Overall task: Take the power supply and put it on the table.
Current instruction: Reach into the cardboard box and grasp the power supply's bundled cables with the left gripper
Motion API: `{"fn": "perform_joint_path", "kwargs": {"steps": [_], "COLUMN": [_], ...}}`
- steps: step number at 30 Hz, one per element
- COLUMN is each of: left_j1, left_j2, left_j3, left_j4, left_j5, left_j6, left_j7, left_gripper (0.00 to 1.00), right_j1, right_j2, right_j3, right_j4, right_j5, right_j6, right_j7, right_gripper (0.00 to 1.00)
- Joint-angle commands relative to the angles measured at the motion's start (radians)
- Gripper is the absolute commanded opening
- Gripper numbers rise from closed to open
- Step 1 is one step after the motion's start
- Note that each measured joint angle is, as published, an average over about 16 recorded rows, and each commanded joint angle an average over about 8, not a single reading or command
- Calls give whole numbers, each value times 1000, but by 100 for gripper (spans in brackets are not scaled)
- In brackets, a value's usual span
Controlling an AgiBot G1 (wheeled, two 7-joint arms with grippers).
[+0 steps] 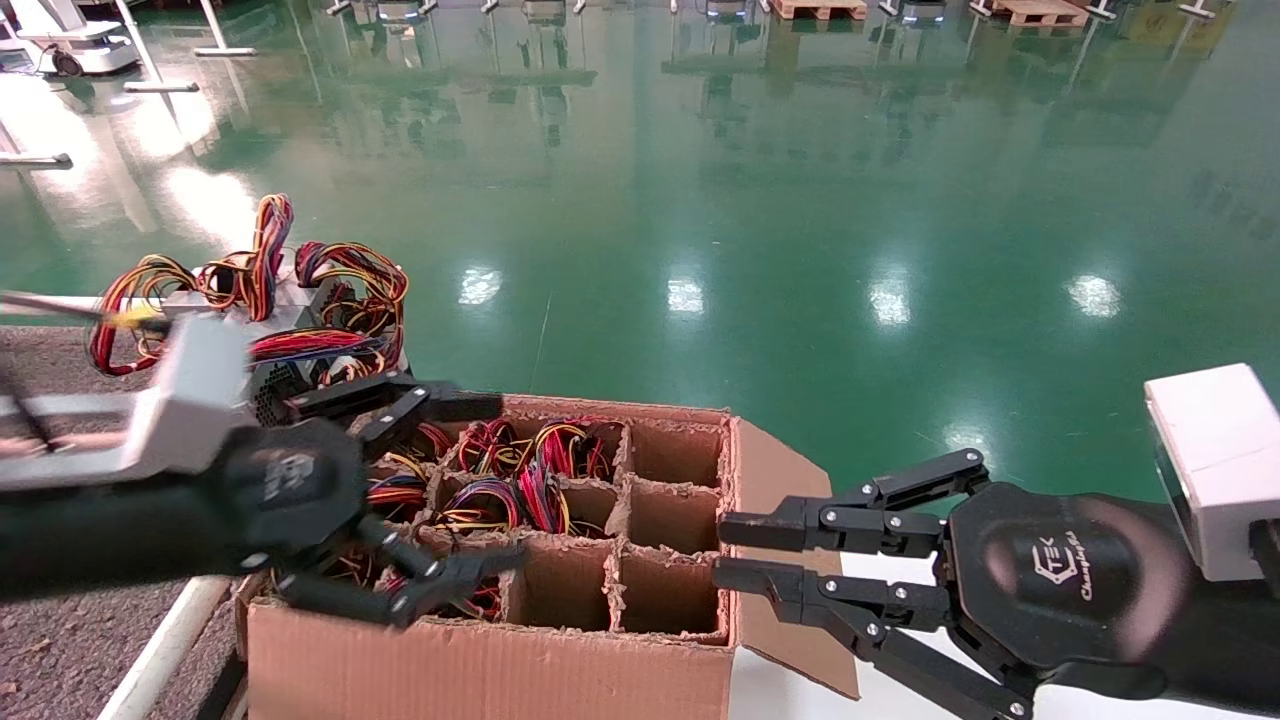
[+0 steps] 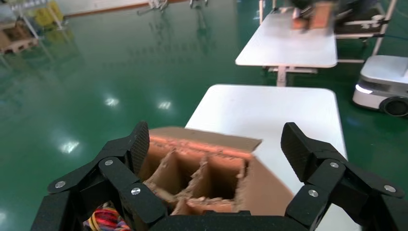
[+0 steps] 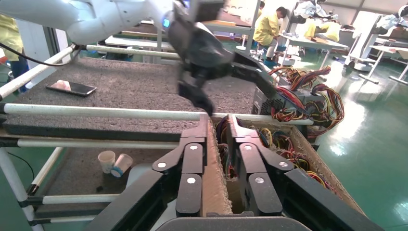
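Note:
A cardboard box (image 1: 480,670) with divider cells stands on a white surface. Bundles of red, yellow and black wires (image 1: 520,470) fill its left cells. The power supply's grey body is hidden down in them. My left gripper (image 1: 500,482) hangs open and wide above those left cells, empty, with the box (image 2: 260,192) just beneath it (image 2: 216,139). My right gripper (image 1: 720,550) is at the box's right side, fingers nearly shut above the box's edge. The table (image 1: 60,640) lies to the left, rough and grey-brown (image 3: 125,86).
Two grey units with tall wire loops (image 1: 290,300) sit on the table's far corner beside the box (image 3: 298,96). A white rail (image 1: 160,640) edges the table. A phone (image 3: 72,87) lies on it, paper cups (image 3: 113,161) on a shelf below. Glossy green floor lies beyond.

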Motion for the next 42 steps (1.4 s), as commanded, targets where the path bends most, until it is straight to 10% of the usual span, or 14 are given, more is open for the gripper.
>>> {"fn": "perform_joint_path", "kwargs": {"steps": [1, 24, 33, 42], "left_j1": [-35, -314, -339, -336], "left_j2": [35, 336, 388, 420], "left_j3": [22, 181, 205, 198], "left_j4": [49, 804, 939, 1006], "left_j5": [35, 306, 349, 344], "left_j6": [1, 1, -73, -174], "left_j7": [3, 364, 443, 485], "left_gripper": [100, 96, 8, 0], "right_j1": [0, 0, 0, 0], "right_j2": [0, 0, 0, 0], "right_j3": [0, -1, -1, -1], "right_j4": [0, 0, 0, 0], "right_j5": [0, 0, 1, 1], "right_j6": [0, 0, 0, 0], "right_j7": [0, 0, -1, -1], "right_gripper": [100, 100, 100, 100]}}
